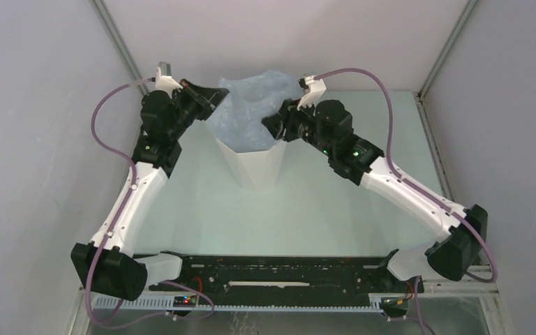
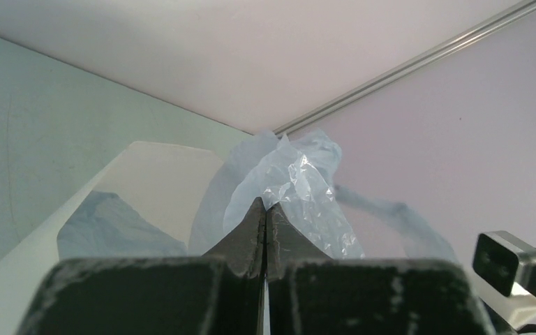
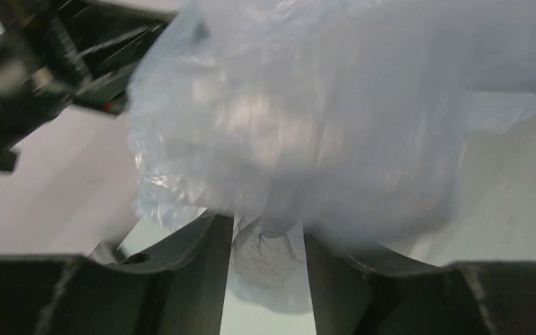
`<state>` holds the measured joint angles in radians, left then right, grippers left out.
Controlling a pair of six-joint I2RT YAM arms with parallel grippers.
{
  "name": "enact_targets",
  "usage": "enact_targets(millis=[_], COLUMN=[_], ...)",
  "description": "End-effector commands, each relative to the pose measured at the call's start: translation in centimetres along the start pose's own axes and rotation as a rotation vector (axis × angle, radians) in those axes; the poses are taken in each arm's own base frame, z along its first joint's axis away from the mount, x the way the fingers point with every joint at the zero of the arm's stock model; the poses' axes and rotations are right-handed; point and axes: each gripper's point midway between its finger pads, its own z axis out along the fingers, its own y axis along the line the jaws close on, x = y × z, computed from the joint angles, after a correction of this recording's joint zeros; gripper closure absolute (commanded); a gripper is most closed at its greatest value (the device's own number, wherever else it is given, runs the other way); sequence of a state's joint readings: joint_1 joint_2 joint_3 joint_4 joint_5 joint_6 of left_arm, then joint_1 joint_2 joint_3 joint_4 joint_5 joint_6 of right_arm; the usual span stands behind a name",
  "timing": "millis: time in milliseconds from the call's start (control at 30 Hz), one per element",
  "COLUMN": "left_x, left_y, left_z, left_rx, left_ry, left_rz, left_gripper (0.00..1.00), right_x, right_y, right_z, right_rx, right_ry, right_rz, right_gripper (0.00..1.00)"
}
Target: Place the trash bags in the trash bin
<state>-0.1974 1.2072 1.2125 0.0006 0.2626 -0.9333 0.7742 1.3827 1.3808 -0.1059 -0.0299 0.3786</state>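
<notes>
The white faceted trash bin point(image 1: 255, 166) stands upright mid-table. The pale blue-grey trash bag point(image 1: 251, 112) is spread over its mouth and bulges above the rim. My left gripper point(image 1: 213, 98) is at the bag's left edge. In the left wrist view its jaws point(image 2: 265, 207) are shut, with the bag's film point(image 2: 300, 181) pinched at their tips, above the bin's rim point(image 2: 153, 174). My right gripper point(image 1: 273, 125) is at the bag's right side over the rim. In the right wrist view it point(image 3: 269, 227) is open, and the bag's film point(image 3: 307, 125) hangs between the fingers.
Grey enclosure walls with metal corner posts point(image 1: 115, 35) close in the back and sides. A purple cable point(image 1: 384, 91) loops from each wrist. A black rail point(image 1: 272, 272) runs along the near edge between the arm bases. The right arm's wrist camera point(image 2: 509, 262) sits across the bag from the left gripper.
</notes>
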Motion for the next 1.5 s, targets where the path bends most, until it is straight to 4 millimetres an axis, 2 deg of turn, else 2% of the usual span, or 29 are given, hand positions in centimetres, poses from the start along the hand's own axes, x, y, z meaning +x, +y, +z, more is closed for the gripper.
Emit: enact_targets(millis=[0,67,167,267,300,367,433,567,800,900,967,1100,1233,1367,1467], left_x=[-0.9,-0.6,0.2,1.5,1.9,2.5,2.6,2.2,1.6,1.8,2.0,2.7,3.3,4.6,5.4], left_y=[-1.1,-0.9,-0.4,0.3,0.8,1.3,1.5,1.0,-0.4,-0.4,-0.6,-1.1,-1.4,-1.5,-1.3], left_z=[0.8,1.3,2.0,2.0,2.0,1.7,1.4,0.9,-0.6,-1.4,-2.0,-2.7,-3.2,-3.5,-4.0], left_rx=[0.070,0.093,0.119,0.117,0.110,0.108,0.112,0.119,0.151,0.153,0.155,0.171,0.183,0.180,0.188], left_ry=[-0.033,-0.032,-0.017,0.003,0.010,0.016,0.010,-0.003,-0.026,-0.030,-0.026,-0.004,0.027,0.078,0.094], left_rz=[-0.044,-0.046,-0.020,0.047,0.055,0.067,0.086,0.137,0.185,0.209,0.206,0.224,0.225,0.287,0.316], left_gripper=[1.00,1.00,1.00,1.00,1.00,1.00,1.00,1.00,1.00,1.00,1.00,1.00,1.00,1.00,1.00], right_x=[-3.8,-2.9,-0.5,1.5,1.3,0.0,-2.2,-4.4,-5.7,-7.7,-9.1,-9.8,-11.5,-13.2,-13.3], right_y=[-3.0,-4.4,-5.2,-5.2,-4.9,-3.8,-2.5,-1.3,-0.9,-0.8,-0.5,0.5,-0.1,-0.2,0.2], right_z=[2.9,4.7,6.2,5.6,5.0,3.8,2.6,0.0,-6.3,-8.5,-9.0,-7.7,-5.4,-3.1,-1.3], right_rx=[0.168,0.220,0.236,0.221,0.216,0.190,0.171,0.185,0.241,0.236,0.212,0.135,0.151,0.153,0.137], right_ry=[-0.218,-0.201,-0.117,-0.047,-0.036,-0.031,-0.035,0.025,0.099,0.041,-0.002,-0.002,-0.013,-0.041,-0.029], right_rz=[-0.041,-0.066,-0.088,-0.086,-0.084,-0.085,-0.091,-0.035,0.046,0.147,0.218,0.337,0.398,0.328,0.270], right_gripper=[0.52,0.52,0.54,0.53,0.52,0.51,0.49,0.34,0.09,0.02,0.00,0.00,0.00,0.00,0.00])
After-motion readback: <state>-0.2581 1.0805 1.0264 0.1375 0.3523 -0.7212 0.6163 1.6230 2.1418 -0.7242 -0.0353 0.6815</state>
